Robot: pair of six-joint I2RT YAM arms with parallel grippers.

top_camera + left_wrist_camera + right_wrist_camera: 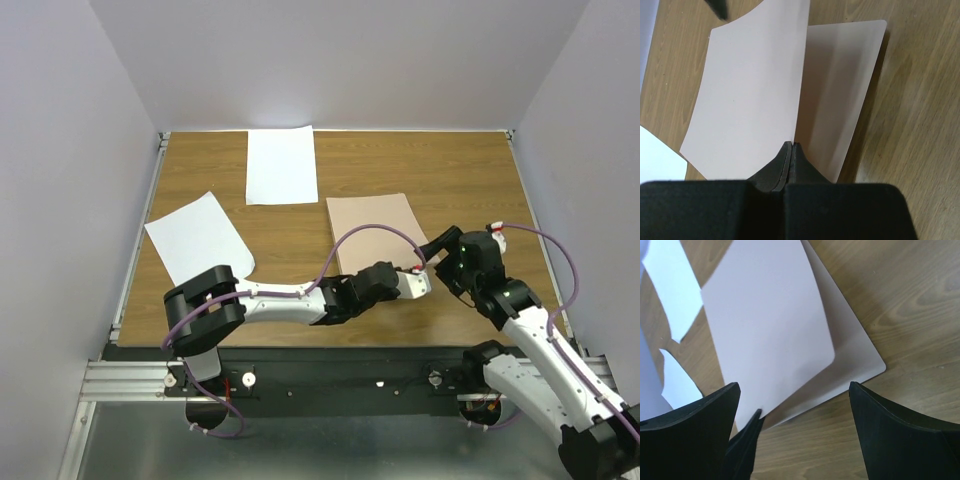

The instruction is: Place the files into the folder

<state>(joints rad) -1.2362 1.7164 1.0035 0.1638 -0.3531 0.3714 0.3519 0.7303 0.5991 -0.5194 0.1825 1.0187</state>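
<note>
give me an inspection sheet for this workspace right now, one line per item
surface: brown wooden table
job's things: folder mid-table, top leaf lifted at its near edge; two white sheets, one at the far edge, one on the left, both outside the folder
clutter: nothing seen
grippers: left gripper shut on the folder's lifted leaf; right gripper open, empty, beside the folder
cables: purple cable arches over the folder; another loops along the right arm
surroundings: pale walls on three sides; metal rail at the near edge
</note>
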